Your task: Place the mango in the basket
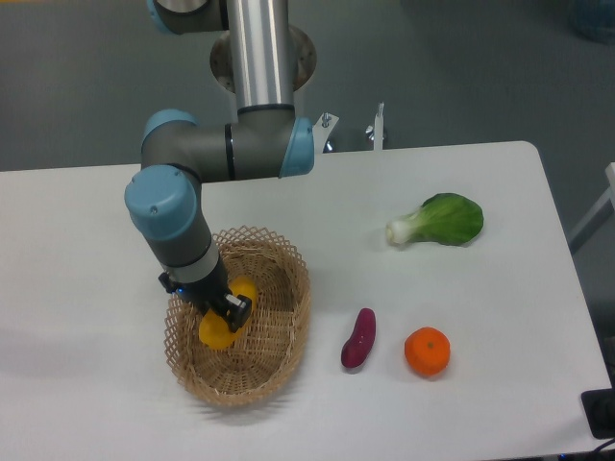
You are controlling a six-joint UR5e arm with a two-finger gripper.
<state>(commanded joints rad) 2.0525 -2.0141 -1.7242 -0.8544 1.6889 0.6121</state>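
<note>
The yellow-orange mango [223,322] sits low inside the tan wicker basket [279,360] at the front left of the table. My gripper [223,309] reaches down into the basket and is shut on the mango, its black fingers on either side of the fruit. Whether the mango rests on the basket floor cannot be told. The arm's wrist hides the mango's upper left part.
A purple eggplant-like piece [358,338] lies just right of the basket. An orange [427,351] sits beside it further right. A green bok choy [440,221] lies at the back right. A dark object [600,413] shows at the table's front right corner.
</note>
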